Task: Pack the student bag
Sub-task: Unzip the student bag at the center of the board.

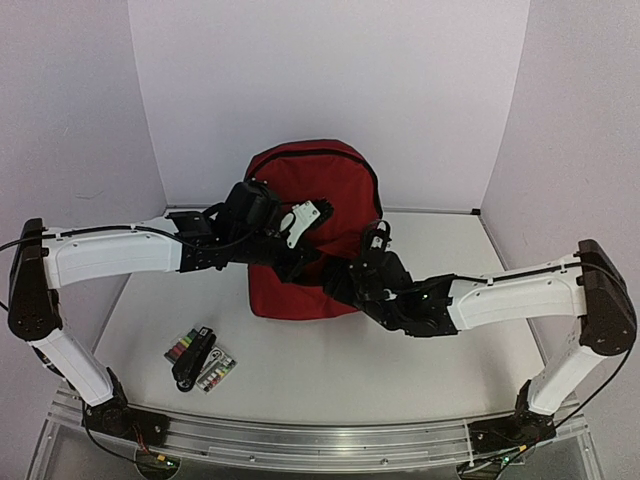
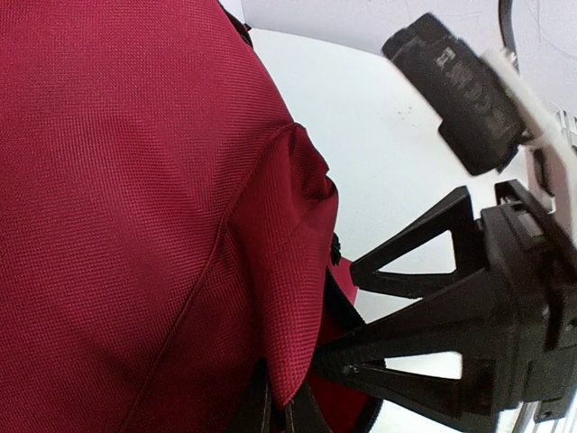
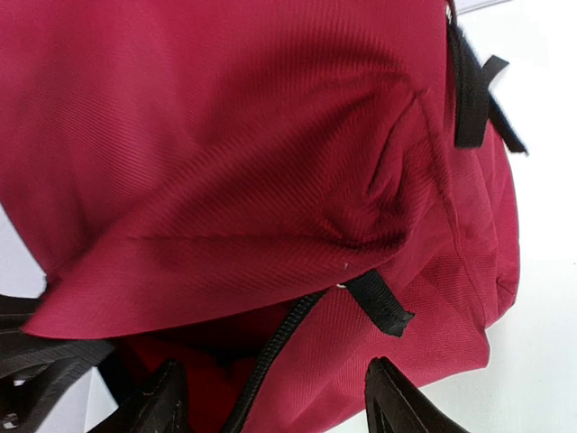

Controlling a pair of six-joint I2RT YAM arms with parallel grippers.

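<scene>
The large dark red fabric backpack (image 1: 312, 185) sits at the back middle of the white table (image 1: 400, 370), up against the rear wall, and both your arms are in on its near face. Your left gripper (image 2: 275, 410) is pinched tight on a loose fold of red flap (image 2: 302, 262), holding it off the opening. Your right gripper (image 3: 275, 383) stands wide with nothing in it, one finger on either side of the black zip track (image 3: 270, 352).

Here's what matters: the short black webbing zip tab (image 3: 383, 305) lies just ahead of those right fingers, closer to the one on the right of the wrist view. The track slants from between the jaws up to the tab. The right arm is the nearer one, I'd say, so line up across the tab, not along it.
</scene>
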